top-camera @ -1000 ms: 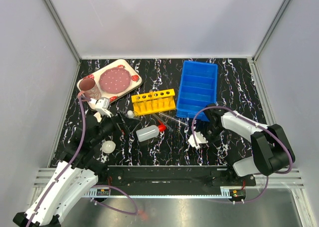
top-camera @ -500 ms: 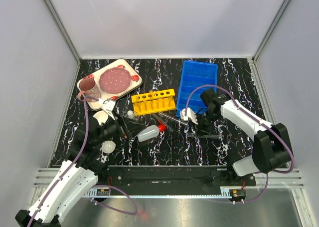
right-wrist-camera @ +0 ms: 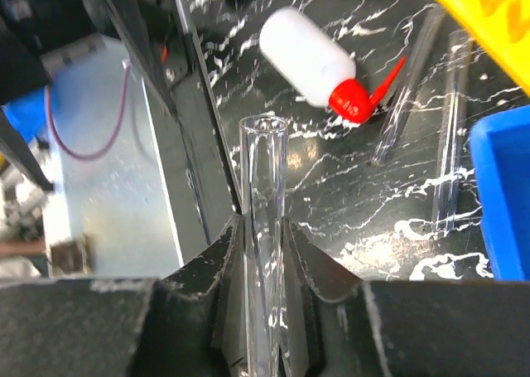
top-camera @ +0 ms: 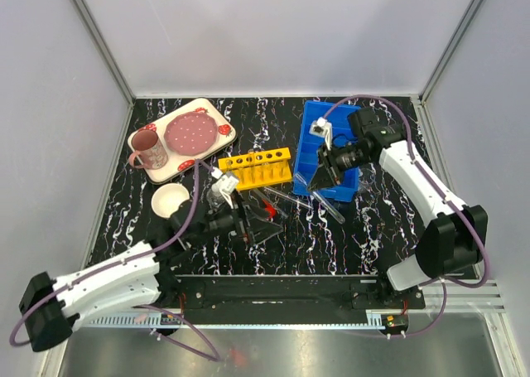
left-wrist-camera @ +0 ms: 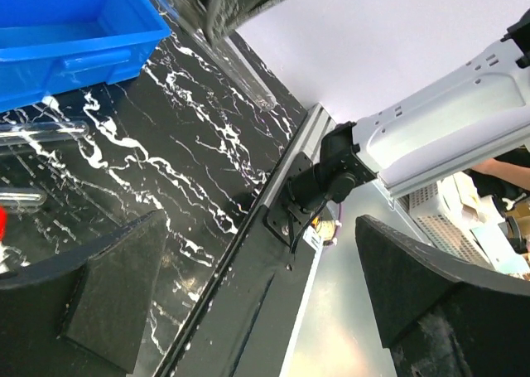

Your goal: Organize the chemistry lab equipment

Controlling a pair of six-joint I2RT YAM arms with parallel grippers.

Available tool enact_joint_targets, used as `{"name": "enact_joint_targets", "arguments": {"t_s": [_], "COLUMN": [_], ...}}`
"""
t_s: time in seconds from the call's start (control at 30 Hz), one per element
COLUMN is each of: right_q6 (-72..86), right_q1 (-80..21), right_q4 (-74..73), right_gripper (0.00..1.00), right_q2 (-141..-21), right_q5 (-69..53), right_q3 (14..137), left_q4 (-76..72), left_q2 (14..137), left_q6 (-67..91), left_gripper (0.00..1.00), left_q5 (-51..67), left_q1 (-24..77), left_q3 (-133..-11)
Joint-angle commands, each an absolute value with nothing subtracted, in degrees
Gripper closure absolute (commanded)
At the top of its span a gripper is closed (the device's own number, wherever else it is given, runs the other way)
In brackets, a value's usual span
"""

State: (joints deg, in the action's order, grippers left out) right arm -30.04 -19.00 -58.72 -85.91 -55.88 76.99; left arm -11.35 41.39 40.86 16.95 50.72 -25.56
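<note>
Clear test tube (right-wrist-camera: 265, 157) pinched in the right tool (right-wrist-camera: 263, 228); left tool (left-wrist-camera: 261, 228) spread wide, empty.

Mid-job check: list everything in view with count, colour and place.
tube rack: one, yellow, centre of the table
test tubes: at least three, clear; one in the right gripper, others lying near the rack
squeeze bottle: one, white with red cap, lying near the loose tubes
bin: one, blue, right of the rack
tray: one, strawberry-patterned, far left corner
plate: one, pink, on the tray
mug: one, pink, on the tray
bowl: one, white, near left
left gripper: open, empty, high over the table
right gripper: shut on a test tube, by the bin
</note>
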Motion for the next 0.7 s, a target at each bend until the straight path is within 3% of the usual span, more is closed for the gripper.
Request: {"name": "enact_joint_targets", "arguments": {"t_s": [0.0,0.27,0.67], "right_q6": [-14.52,6.74,19.07], "right_q1": [-16.09,-11.87,-9.93], "right_q4": [-50.03,-34.13,-21.98], "right_gripper": [0.83,0.83,0.83], "right_q2": [-86.05,-82.45,-75.76], "right_q5": [-63.19,-65.74,-63.99], "right_q3": [79.10,74.45,65.66], "left_q4": [-31.96,-54.91,-53.44], "left_q2": [48.50,68.19,79.71], "left_q6": [41.04,42.98,47.10], "left_gripper": [0.01,0.01,0.01], "left_q5": [5.11,-2.72,-5.10], "left_q1": [55.63,60.11,62.40], "left_q3": [-24.26,-27.59,-38.49]}}
